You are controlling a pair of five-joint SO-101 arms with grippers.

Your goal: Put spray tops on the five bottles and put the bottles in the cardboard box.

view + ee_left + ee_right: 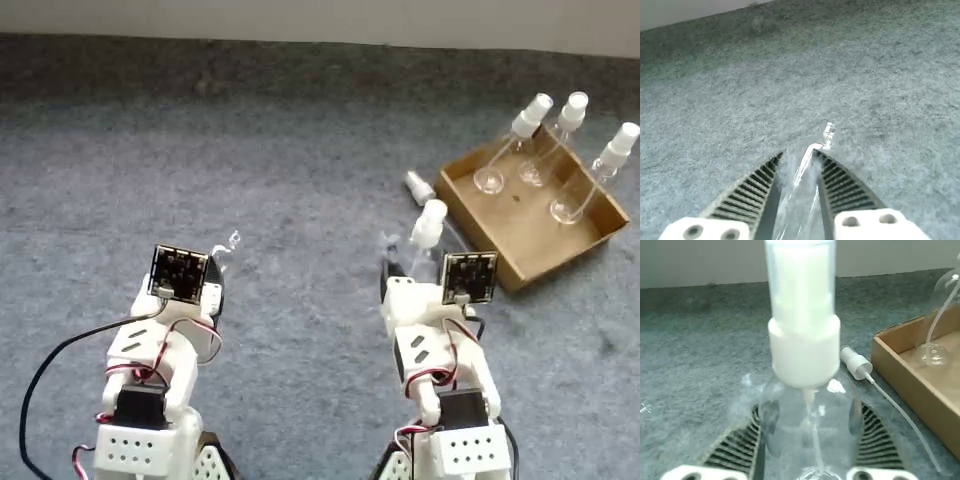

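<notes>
**A:** Bottles (pixel 545 150) in the cardboard box (pixel 530 235), how many?

**B:** Three. Their round bases rest on the box floor. Each one leans back, so that its white spray top (pixel 573 108) sticks out past the far rim.

**A:** And the other two?

**B:** The right gripper (pixel 810 412) has its fingers (pixel 735 450) clamped on the round body of a capped bottle (pixel 805 430), near the box's open corner. The left gripper (pixel 799 155) has its fingers pressed around a bare-necked bottle (pixel 827 132), which points out over the grey worktop (pixel 300 140), well apart from the box.

**A:** Anything lying loose?

**B:** A loose spray top (pixel 418 186) lies on the worktop just beside the box. Its thin tube trails along the box's wall.
</notes>
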